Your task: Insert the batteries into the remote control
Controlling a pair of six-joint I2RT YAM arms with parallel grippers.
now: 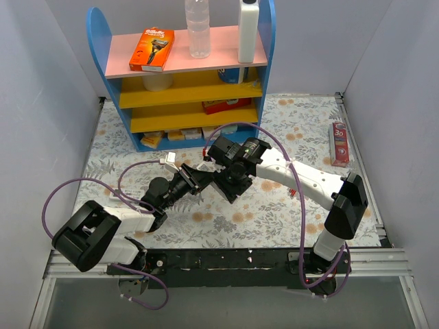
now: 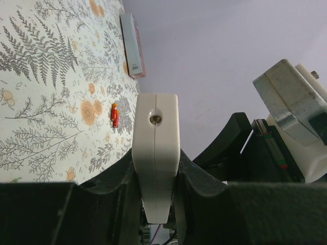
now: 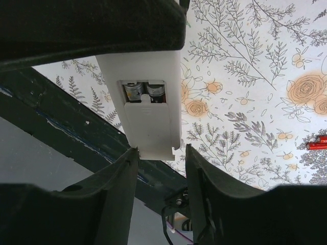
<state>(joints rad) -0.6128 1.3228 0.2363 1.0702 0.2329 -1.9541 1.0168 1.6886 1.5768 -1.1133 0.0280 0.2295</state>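
Observation:
The white remote control (image 2: pixel 156 148) stands end-on between my left gripper's (image 2: pixel 156 168) jaws, which are shut on its sides. In the right wrist view its back (image 3: pixel 148 71) faces the camera. Two batteries (image 3: pixel 144 91) lie side by side in the open top of the compartment. The white cover plate (image 3: pixel 150 127) lies over the lower part. My right gripper (image 3: pixel 161 150) is open around the cover's lower end; the left fingertip (image 3: pixel 132 155) touches its corner and the right one stands apart. In the top view both grippers, left (image 1: pixel 194 179) and right (image 1: pixel 214 168), meet at mid-table.
A blue shelf unit (image 1: pixel 185 75) with bottles and a razor pack stands at the back. A red-and-white box (image 1: pixel 339 144) lies at the right edge. A small red item (image 2: pixel 115 114) lies on the floral mat (image 1: pixel 274 199). Grey walls enclose the table.

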